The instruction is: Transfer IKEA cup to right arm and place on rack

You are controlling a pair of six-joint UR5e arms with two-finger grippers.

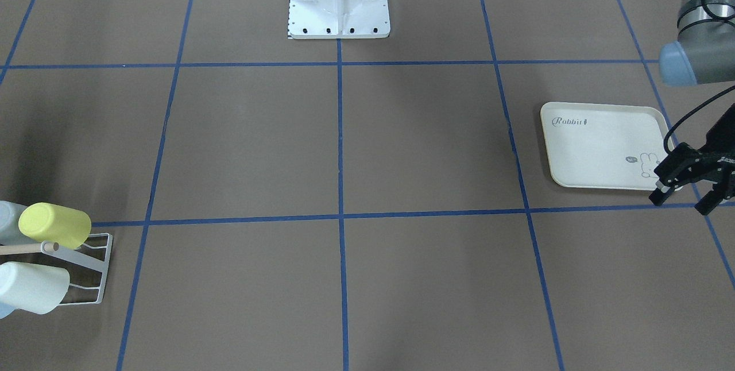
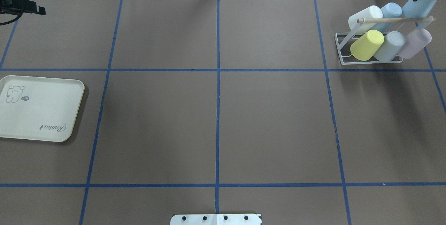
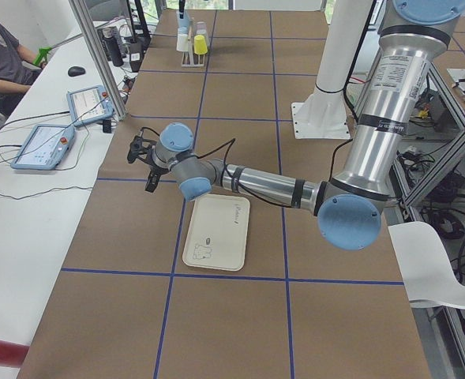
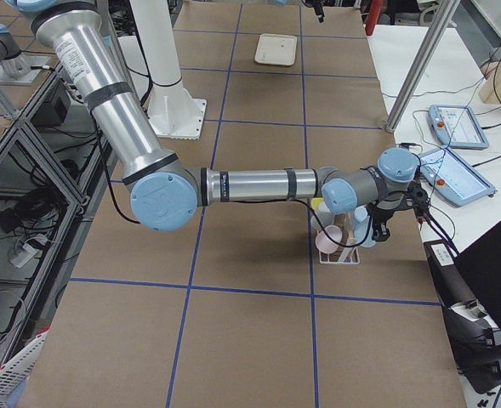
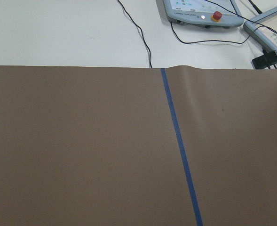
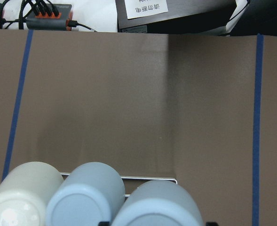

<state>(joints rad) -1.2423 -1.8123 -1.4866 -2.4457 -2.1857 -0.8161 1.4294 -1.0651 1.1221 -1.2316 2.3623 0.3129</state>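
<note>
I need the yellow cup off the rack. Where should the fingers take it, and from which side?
Probably across its round wall near the closed base. The yellow cup sits tilted, mouth-down on the rack, base raised toward the robot, so come from above on that side. It ends its row, so its table-centre side is free.

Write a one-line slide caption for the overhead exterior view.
Six pastel cups crowd the white wire rack at right; cream rabbit tray at left.
</note>
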